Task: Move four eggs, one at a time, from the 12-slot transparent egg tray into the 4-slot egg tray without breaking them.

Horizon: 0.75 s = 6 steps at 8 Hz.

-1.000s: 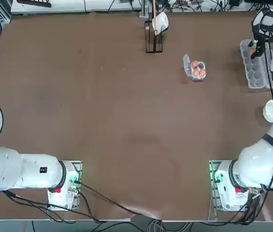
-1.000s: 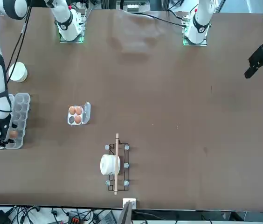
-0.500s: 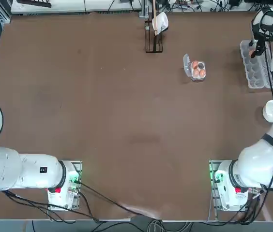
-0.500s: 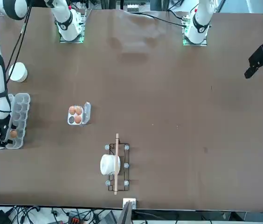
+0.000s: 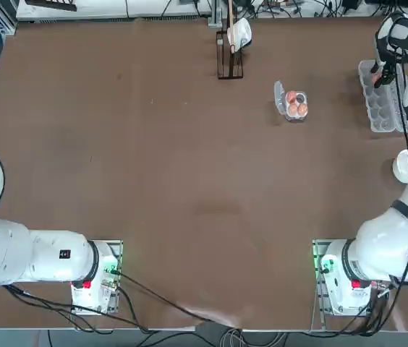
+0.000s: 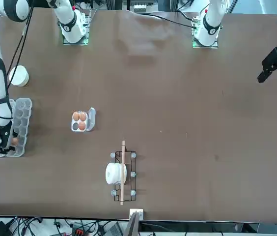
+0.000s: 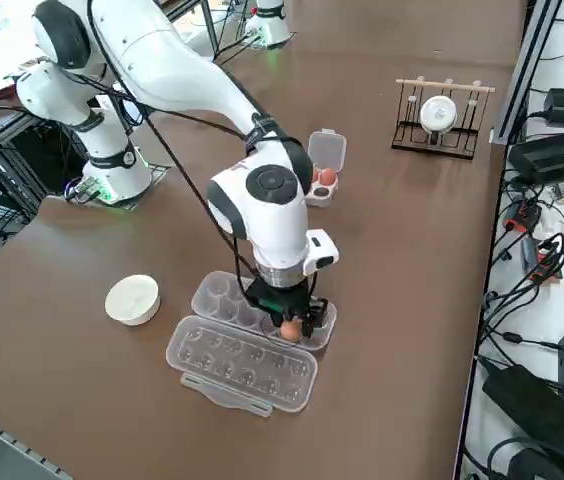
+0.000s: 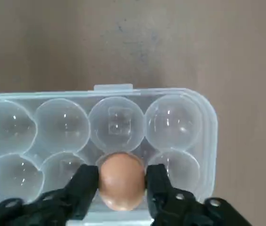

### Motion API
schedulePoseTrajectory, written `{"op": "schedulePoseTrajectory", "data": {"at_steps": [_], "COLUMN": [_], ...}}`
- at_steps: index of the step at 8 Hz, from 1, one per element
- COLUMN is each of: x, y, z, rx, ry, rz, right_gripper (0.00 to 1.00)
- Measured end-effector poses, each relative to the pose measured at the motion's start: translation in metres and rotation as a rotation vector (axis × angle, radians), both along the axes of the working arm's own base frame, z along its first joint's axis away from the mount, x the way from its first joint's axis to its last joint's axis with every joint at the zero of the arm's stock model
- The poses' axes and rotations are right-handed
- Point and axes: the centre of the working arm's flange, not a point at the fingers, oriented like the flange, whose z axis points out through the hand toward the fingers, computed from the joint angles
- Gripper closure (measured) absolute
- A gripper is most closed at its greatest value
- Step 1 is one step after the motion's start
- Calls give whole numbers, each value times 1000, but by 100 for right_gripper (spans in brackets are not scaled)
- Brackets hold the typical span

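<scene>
Fingers (image 8: 83, 181) of my right hand (image 8: 121, 184) are pinching the last egg (image 8: 121, 180) from either side, gently I judge, so the shell is not cracking. It is sitting in the second cup from the end of a row of the 12-slot transparent egg tray (image 7: 224, 300). Three eggs (image 5: 296, 103) are lying in the 4-slot egg tray (image 5: 292, 94), well apart across the bench (image 5: 189, 181), leaving one cup free.

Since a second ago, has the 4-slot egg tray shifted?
No. The 4-slot egg tray sits at the same spot relative to the wire rack in the top view.
</scene>
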Motion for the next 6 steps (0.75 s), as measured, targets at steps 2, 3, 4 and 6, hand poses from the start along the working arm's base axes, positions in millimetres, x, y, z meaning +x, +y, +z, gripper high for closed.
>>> {"op": "schedulePoseTrajectory", "data": {"at_steps": [2, 3, 4, 6], "x": [0, 0, 0, 0], "y": [0, 0, -1, -1], "z": [-1, -1, -1, 0], "rx": [7, 12, 14, 17], "ry": [0, -2, -3, -3], "rz": [-1, -7, -10, -12], "right_gripper": [44, 44, 44, 44]}}
